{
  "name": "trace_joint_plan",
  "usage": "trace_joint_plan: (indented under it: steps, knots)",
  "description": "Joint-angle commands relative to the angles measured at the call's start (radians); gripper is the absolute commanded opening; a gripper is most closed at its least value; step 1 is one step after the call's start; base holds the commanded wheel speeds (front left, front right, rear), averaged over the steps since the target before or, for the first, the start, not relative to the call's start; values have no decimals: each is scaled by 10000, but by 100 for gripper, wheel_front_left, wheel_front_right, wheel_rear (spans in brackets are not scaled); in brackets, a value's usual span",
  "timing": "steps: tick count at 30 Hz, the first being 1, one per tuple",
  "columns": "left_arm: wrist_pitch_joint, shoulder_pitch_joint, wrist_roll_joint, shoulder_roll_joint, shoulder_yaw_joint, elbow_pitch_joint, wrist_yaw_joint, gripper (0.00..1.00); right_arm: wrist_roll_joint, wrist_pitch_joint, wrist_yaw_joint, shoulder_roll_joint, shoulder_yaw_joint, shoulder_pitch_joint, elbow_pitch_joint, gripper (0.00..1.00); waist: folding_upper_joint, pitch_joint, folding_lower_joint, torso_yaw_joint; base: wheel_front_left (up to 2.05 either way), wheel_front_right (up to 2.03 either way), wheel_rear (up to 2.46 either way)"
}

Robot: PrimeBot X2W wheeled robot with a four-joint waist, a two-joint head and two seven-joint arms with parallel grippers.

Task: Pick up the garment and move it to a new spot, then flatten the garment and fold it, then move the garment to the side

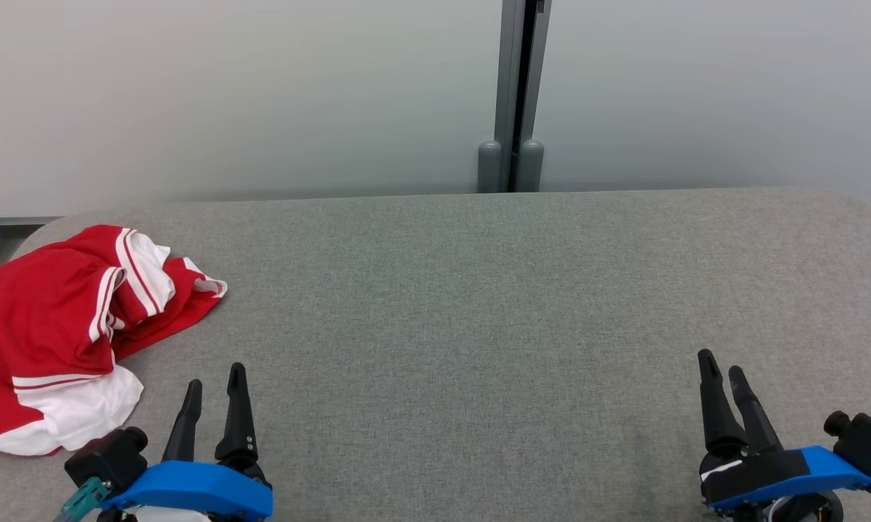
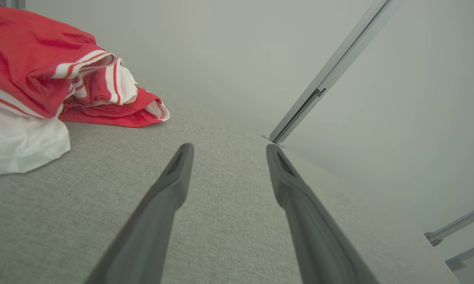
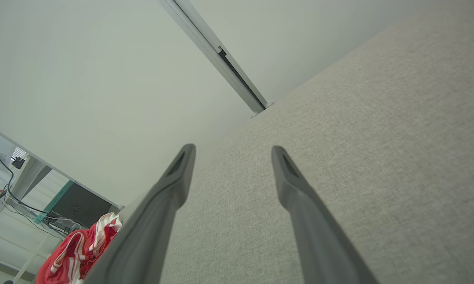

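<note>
Step in hand, by my reading: the first pick, not yet begun. The garment (image 1: 58, 319), red with white stripes and white panels, is lying in a crumpled heap at the far left end of the grey padded table (image 1: 479, 304), part of it running off the head view's left edge. The left gripper (image 1: 215, 375) is waiting at the near left of the table, jaws spread wide with nothing between them. The right gripper (image 1: 721, 362) is doing likewise at the near right, also spread and empty. Both are pointing toward the pale wall (image 1: 261, 94) at the back. To do the pick well, I judge the left arm is the one to send, since it is sitting near the heap. The right is standing well apart from it, with the bare middle of the table between. Aiming for a raised fold, such as the striped ridge near the heap's centre, is looking wiser than going for the flat white hem, as a ridge is giving the fingers something to close around. Come down from above, closing only once cloth is between the fingers. Risk: pinching one loose layer may be leaving the rest dragging off the table's left end. Relative to the jaws, the garment is lying left of and beyond the left gripper's fingertips, near but not touching. In the left wrist view it is sitting up and left of the left finger, none of it between the fingers. In the right wrist view it is showing small at the lower left, far off.
</note>
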Motion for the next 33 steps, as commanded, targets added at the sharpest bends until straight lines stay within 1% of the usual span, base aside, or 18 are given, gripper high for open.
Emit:
trace_joint_plan:
  steps: [1,20,33]
  knots:
    - [-110,-136,321,81,-56,-47,57,100,-278,-106,16,-77,25,-50,-98,100,0,-4,0,0,0,0,0]
    - [-605,-22,2227,169,-434,164,234,100,-2240,-565,20,-92,148,-3,45,100,0,-53,0,46,0,0,0]
    - [-894,-22,3290,217,-602,312,283,100,-3299,-738,23,-101,188,39,133,100,0,-50,0,94,0,0,0]
